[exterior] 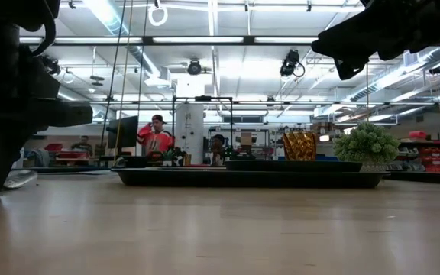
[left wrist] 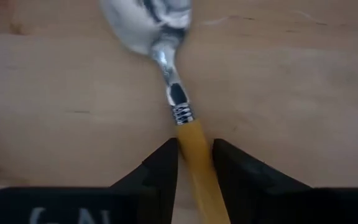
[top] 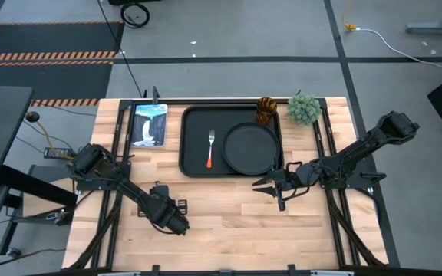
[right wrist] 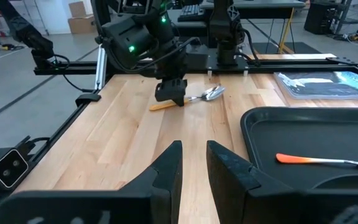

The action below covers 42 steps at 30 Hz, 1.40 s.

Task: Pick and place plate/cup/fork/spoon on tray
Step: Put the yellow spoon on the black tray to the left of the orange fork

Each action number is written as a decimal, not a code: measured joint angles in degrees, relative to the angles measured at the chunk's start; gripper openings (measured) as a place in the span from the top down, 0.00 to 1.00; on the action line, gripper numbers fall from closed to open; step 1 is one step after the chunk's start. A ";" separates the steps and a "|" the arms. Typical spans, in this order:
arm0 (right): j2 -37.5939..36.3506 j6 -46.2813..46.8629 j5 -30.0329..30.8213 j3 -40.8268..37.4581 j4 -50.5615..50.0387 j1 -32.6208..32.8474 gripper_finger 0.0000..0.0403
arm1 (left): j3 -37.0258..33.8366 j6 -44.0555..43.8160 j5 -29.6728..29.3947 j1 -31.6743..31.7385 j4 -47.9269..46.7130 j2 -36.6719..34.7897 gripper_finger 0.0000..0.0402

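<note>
The spoon (left wrist: 166,37), with a silver bowl and a yellow-orange handle, is at the table's near left. My left gripper (top: 177,224) stands over it, shut on its handle. The black tray (top: 192,115) lies at the far middle. The fork (top: 210,149) and the round black plate (top: 249,147) lie on it. The amber cup (top: 265,109) stands at its far right corner. My right gripper (top: 271,186) is open and empty, just off the tray's near right corner. My left gripper pinches the spoon's yellow-orange handle (left wrist: 194,152) between its two fingers, a little behind the silver collar. The fingers come from above, pointing down, and lie across the handle. In the right wrist view the handle's free end (right wrist: 159,106) and the bowl (right wrist: 214,93) stick out on either side. Whether the spoon is clear of the table, I cannot tell.
A blue-and-white card (top: 150,123) lies left of the tray. A small bushy green plant (top: 304,107) stands right of the cup. Bare wood lies between the two grippers, near of the tray. People show in the room beyond the table in the low view.
</note>
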 joint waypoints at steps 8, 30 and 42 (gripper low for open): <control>0.00 0.15 0.00 0.00 0.00 -0.02 0.80 | -0.04 4.50 -0.52 -0.24 0.37 0.07 0.85; 0.00 0.17 0.00 0.00 0.65 -0.02 0.80 | -0.31 6.68 -12.51 3.01 -6.74 -8.41 0.84; 0.00 -0.07 0.00 0.00 1.27 -0.02 0.80 | -0.20 25.79 -21.33 20.26 -2.47 -13.39 0.83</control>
